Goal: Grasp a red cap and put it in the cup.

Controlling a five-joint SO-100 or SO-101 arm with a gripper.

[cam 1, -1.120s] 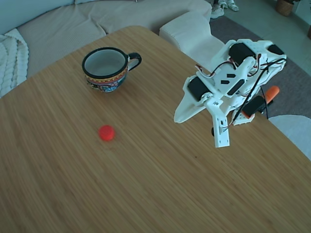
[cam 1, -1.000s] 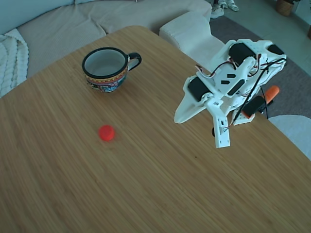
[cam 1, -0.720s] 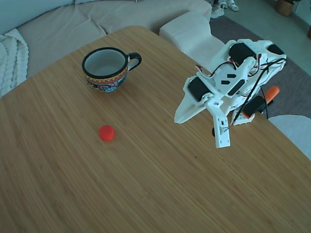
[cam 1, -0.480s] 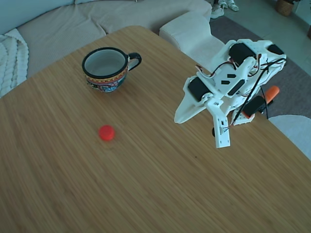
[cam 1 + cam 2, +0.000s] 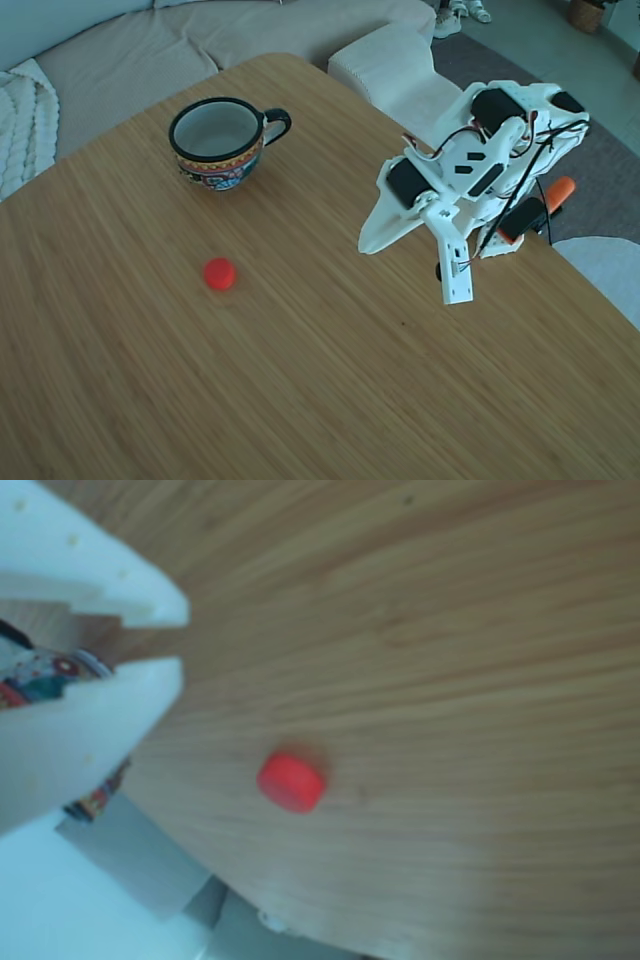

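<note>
The red cap [image 5: 219, 273] lies flat on the wooden table [image 5: 320, 390], left of centre in the fixed view. The cup [image 5: 217, 141], black-rimmed with a colourful band, stands upright behind it, handle pointing right. My gripper [image 5: 366, 244] hangs folded at the table's right side, far from both, shut with only a thin slit at the tips and nothing held. In the other view the gripper [image 5: 183, 642] enters from the left, the red cap [image 5: 291, 781] lies beyond and below its tips, and a bit of the cup [image 5: 35, 672] shows between the fingers.
An orange clamp handle [image 5: 561, 189] sits at the arm's base on the right table edge. A beige sofa [image 5: 130, 50] and a white cushion [image 5: 385, 60] lie behind the table. A knitted blanket [image 5: 22, 120] is at the far left.
</note>
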